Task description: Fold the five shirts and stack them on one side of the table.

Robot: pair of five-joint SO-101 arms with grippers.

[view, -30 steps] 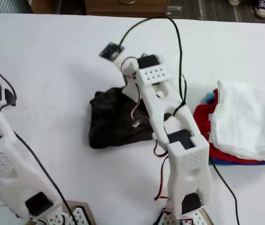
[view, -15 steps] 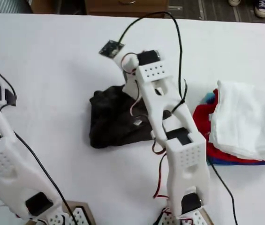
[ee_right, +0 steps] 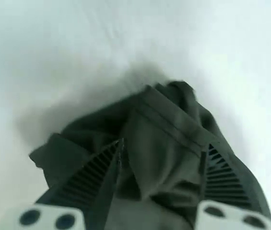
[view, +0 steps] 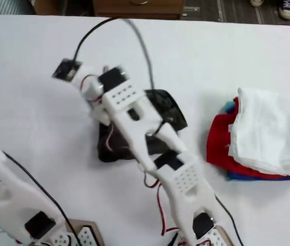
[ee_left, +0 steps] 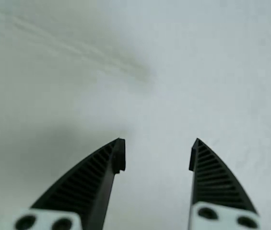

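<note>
Left of the stack [view: 268,133], right gripper [ee_right: 163,146] gapes astride the dark shirt [ee_right: 166,120]; left gripper [ee_left: 157,152] gapes empty. Seemingly the last fold, needing a pinch.

Room to pass over the tabletop's [view: 211,51] far side, dark shirt [view: 170,110] and right arm [view: 129,102] mid-table, shirt stack [view: 268,128] at one edge

White arms [view: 134,115] w/ blk servos [view: 112,78], red/blk cables [view: 159,205]; ribbed blk fingers [ee_left: 101,177].
</note>
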